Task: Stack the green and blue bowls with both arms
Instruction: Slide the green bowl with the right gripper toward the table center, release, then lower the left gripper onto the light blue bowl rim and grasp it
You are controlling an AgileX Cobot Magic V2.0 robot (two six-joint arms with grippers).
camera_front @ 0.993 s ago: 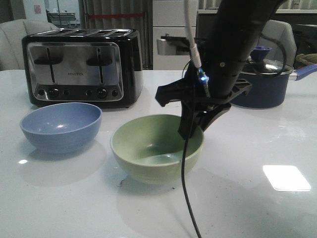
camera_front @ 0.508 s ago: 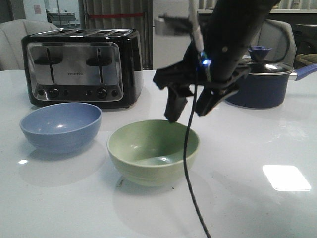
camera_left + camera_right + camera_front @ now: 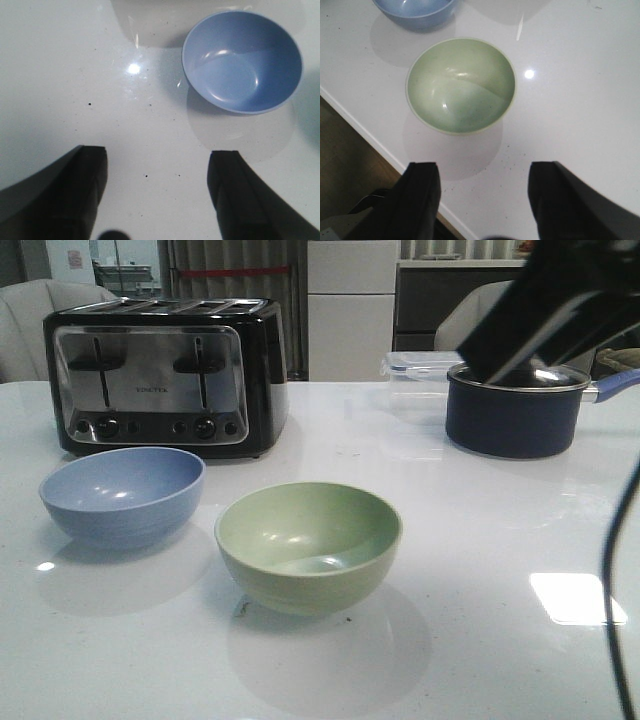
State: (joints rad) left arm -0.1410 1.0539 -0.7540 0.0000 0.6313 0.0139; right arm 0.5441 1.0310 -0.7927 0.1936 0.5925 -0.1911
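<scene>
The pale green bowl stands upright and empty on the white table, near the front middle. The periwinkle blue bowl stands to its left, apart from it, in front of the toaster. In the right wrist view the green bowl lies beyond my right gripper, which is open, empty and high above the table. In the left wrist view the blue bowl lies beyond my left gripper, open and empty. Only part of the right arm shows in the front view, at the top right.
A black four-slot toaster stands at the back left. A dark navy lidded pot and a clear plastic box stand at the back right. A thin black cable hangs at the right edge. The table's front edge shows in the right wrist view.
My right arm has let go of the green bowl's rim and risen up and to the right, out of the middle of the front view. The green bowl has settled slightly left.
</scene>
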